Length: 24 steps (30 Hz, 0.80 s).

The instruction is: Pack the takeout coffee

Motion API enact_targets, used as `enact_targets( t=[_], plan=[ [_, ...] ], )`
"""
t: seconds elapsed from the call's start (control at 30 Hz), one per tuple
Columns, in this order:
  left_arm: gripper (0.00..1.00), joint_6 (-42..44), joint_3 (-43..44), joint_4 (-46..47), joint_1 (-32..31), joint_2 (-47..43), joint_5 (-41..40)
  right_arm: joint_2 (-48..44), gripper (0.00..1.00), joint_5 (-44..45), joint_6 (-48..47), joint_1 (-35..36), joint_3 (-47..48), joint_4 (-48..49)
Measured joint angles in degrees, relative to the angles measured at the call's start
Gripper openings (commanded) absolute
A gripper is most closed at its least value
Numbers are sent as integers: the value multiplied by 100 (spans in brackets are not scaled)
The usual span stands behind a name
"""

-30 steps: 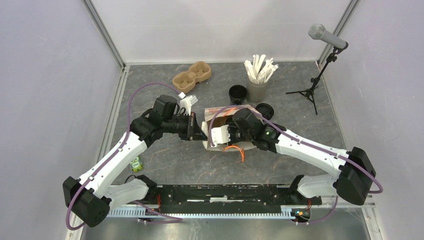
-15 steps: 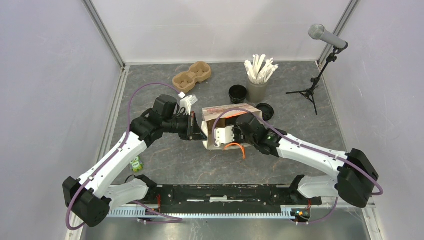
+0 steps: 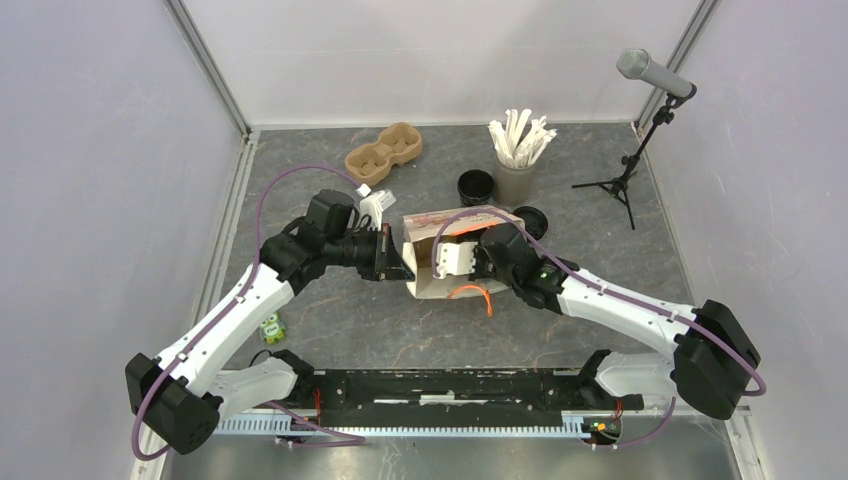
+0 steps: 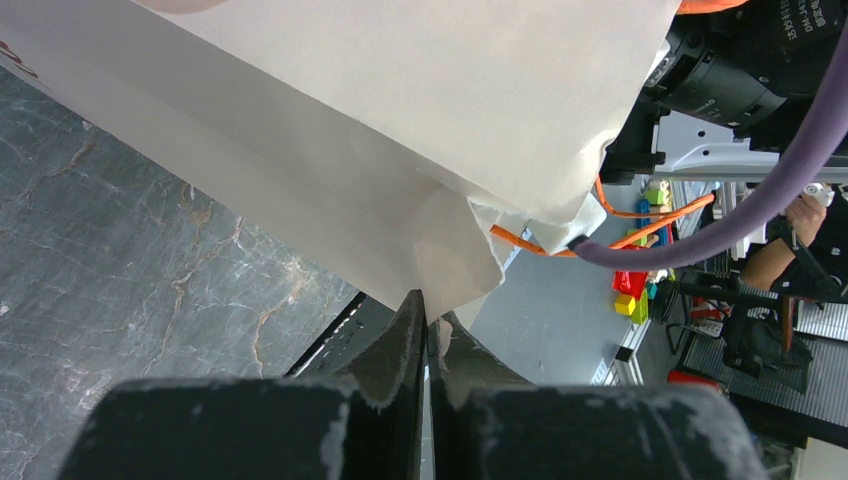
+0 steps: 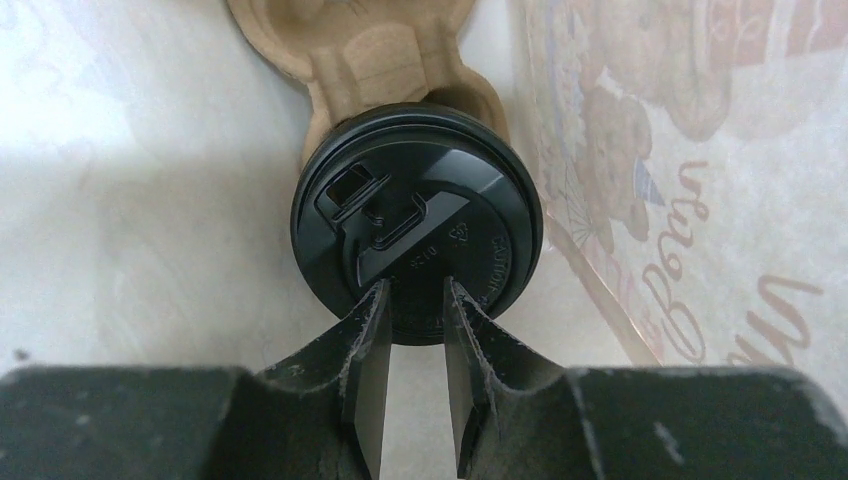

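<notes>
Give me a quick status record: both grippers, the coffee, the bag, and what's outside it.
left gripper: shut, pinching a corner of the paper bag
right gripper: inside the bag, jaws a narrow gap apart, tips at the lid's near edge; grip unclear
takeout coffee: lidded, seated in a pulp carrier inside the bag
outside the bag: second carrier, open black cup
</notes>
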Motion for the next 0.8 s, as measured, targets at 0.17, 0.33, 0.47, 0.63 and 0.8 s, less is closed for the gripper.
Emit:
enact_targets(
  t=[0.17, 0.33, 0.47, 0.63, 0.8],
  plan=[
    [8, 0, 0, -7, 0, 0, 0, 0, 31, 42, 136, -87, -35, 50],
    [8, 0, 0, -15, 0, 0, 0, 0, 31, 44, 232, -136, -46, 118],
    [8, 2, 0, -17, 0, 0, 2, 0, 31, 50, 258, -155, -55, 157],
    [8, 4, 0, -17, -22, 0, 2, 52, 31, 79, 319, -170, -57, 249],
    [8, 4, 0, -20, -24, 0, 2, 125, 31, 87, 363, -201, -68, 339]
  ],
)
